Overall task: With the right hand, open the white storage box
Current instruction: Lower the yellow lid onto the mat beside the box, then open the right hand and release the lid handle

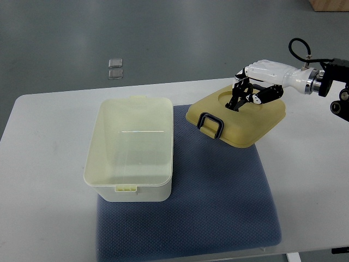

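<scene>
The white storage box point(131, 148) stands open and empty at the left of the blue mat point(218, 202). Its cream lid point(237, 117), with a black clasp point(211, 124) on the near-left corner, is held up tilted to the right of the box, partly over the mat and partly over the table. My right hand point(248, 94) comes in from the right edge and is moving with the lid, black fingers point(240, 98) curled down into a round recess in the lid. The fingers grip the lid. No left arm shows.
The white table point(49, 164) holds the mat and box. Two small clear packets point(115, 68) lie on the grey floor beyond the table's far edge. A cardboard corner point(330, 4) shows at the top right.
</scene>
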`<action>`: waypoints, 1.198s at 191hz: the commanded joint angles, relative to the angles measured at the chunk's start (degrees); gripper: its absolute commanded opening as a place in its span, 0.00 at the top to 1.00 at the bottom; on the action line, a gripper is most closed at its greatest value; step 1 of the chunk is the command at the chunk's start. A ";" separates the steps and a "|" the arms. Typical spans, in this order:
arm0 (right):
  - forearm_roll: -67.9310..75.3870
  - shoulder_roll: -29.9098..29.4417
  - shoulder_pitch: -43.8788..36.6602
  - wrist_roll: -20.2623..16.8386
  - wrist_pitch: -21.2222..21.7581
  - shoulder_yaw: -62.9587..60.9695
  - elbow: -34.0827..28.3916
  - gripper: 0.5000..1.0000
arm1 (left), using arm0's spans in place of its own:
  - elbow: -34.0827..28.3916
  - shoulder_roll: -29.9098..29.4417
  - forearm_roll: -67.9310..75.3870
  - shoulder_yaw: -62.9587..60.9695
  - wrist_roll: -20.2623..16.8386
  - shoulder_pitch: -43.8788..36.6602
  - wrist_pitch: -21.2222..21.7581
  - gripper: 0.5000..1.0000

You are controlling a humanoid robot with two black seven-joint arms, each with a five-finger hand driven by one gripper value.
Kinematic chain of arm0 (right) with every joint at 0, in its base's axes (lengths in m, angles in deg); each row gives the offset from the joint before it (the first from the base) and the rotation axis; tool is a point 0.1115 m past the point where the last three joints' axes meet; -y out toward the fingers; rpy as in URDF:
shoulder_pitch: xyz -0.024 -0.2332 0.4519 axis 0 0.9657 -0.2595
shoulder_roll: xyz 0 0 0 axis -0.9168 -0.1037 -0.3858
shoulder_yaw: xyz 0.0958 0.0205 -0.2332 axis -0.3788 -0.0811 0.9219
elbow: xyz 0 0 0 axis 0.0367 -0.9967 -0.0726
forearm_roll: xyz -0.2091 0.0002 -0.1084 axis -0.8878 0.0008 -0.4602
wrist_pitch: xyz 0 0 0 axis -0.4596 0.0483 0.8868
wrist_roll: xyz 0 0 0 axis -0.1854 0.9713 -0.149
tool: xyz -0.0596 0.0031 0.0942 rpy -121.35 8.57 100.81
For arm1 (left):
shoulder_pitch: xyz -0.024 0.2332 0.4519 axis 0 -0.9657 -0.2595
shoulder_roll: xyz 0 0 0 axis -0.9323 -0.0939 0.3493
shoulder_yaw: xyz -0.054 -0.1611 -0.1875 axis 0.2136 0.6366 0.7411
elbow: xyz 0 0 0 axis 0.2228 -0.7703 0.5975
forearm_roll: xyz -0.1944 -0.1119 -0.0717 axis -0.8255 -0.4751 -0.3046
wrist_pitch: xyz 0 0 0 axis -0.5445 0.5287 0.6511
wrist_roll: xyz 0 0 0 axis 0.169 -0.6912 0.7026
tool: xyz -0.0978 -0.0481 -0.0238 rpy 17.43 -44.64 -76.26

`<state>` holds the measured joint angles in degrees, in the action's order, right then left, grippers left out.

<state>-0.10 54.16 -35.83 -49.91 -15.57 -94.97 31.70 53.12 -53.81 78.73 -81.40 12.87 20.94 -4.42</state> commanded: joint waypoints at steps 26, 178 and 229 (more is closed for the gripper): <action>-0.57 -2.69 3.21 0.00 -2.26 0.20 -0.02 1.00 | 0.00 0.00 0.00 0.00 -0.01 0.00 -0.02 0.00; 0.13 -4.36 6.38 0.00 -4.02 0.03 -0.02 0.35 | 0.00 0.00 0.00 0.00 -0.01 0.00 -0.01 0.00; 0.57 -4.27 6.38 0.00 -3.84 -0.59 -0.28 0.29 | 0.00 0.00 0.00 0.00 -0.01 0.00 -0.02 0.00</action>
<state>0.18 49.82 -29.46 -49.91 -19.53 -95.40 31.53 53.12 -53.81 78.73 -81.40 12.87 20.95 -4.42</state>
